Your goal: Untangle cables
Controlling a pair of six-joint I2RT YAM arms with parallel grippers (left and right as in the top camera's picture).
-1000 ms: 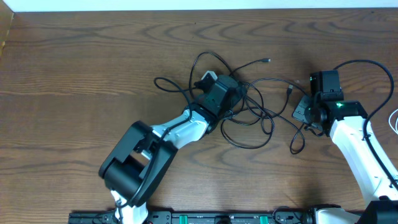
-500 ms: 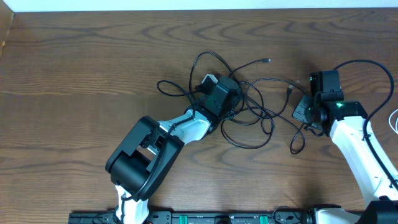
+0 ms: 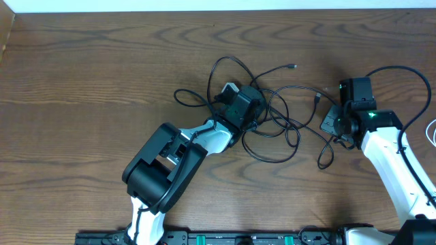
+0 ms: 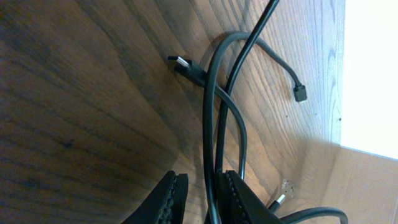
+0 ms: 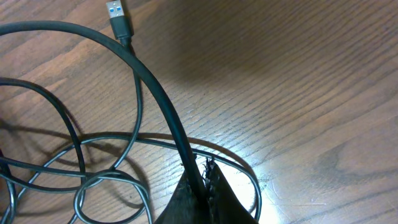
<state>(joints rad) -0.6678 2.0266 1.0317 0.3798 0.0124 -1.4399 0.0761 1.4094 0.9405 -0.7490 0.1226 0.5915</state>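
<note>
Several black cables [image 3: 276,119] lie tangled in loops at the table's middle. My left gripper [image 3: 249,107] sits on the tangle's left part. In the left wrist view its jaws [image 4: 200,177] stand narrow round one black cable [image 4: 208,155]. That cable lies against the right finger, with a small gap at the left finger. A USB plug [image 4: 184,65] and a small plug [image 4: 300,93] lie beyond. My right gripper [image 3: 332,121] is at the tangle's right end. It [image 5: 200,180] is shut on a black cable [image 5: 155,93] that arcs up and off to the left; a blue-tipped USB plug [image 5: 118,15] is on another cable.
Wooden table [image 3: 82,88] with a white wall strip along its far edge. A thick black arm wire [image 3: 402,71] arcs behind the right arm. A thin white cord [image 3: 431,133] shows at the right edge. The left arm's black base link [image 3: 160,170] stands near the front.
The left gripper's jaws have narrowed round a black cable, and the left arm's lower links have shifted right. The right arm has not moved.
</note>
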